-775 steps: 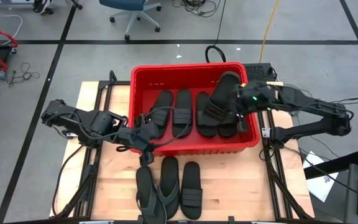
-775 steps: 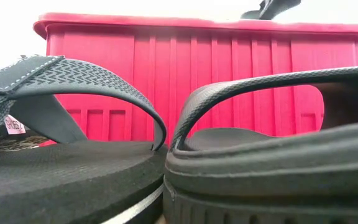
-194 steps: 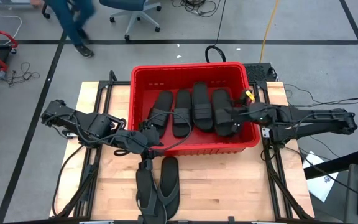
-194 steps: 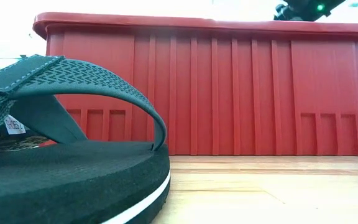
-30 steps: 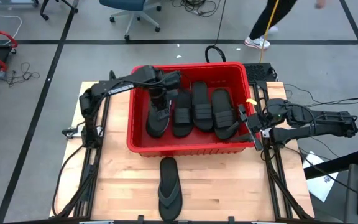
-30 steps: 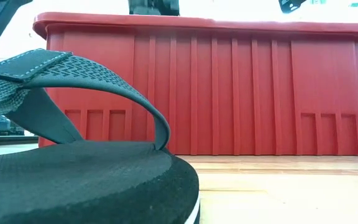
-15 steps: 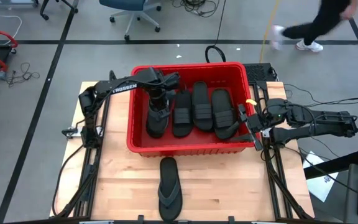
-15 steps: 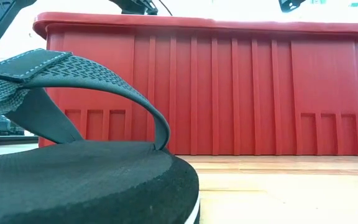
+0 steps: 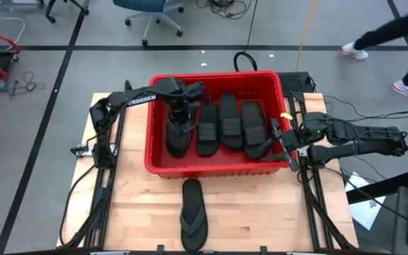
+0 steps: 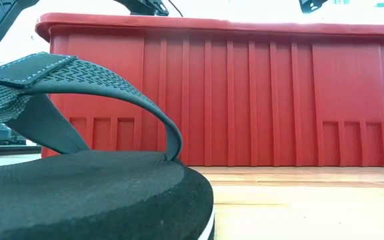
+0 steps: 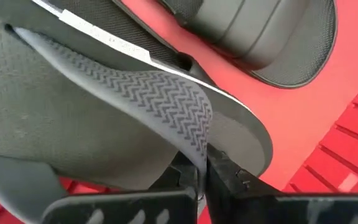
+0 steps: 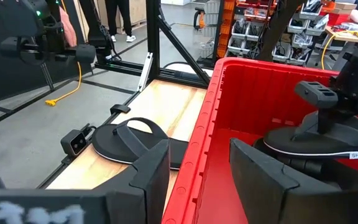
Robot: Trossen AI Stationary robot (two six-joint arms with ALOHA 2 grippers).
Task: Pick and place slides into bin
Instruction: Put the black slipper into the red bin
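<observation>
4 slides [image 9: 220, 126] are seen in the red bin [image 9: 217, 168] at frame centre; the leftmost thong slide [image 9: 178, 134] is pinched by its strap in the closed left gripper [image 9: 180, 113]. 1 thong slide [image 9: 193, 224] lies on the table [image 9: 257, 212] at lower centre. The right gripper [image 9: 287, 139] is held open at the bin's right rim.

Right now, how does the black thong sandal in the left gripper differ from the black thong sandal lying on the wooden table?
The held black thong sandal is inside the red plastic bin; the table sandal lies on the wooden table in front of it. The left gripper is shut on the held sandal's strap; nothing touches the table sandal. Both are black with Y-shaped straps.
</observation>
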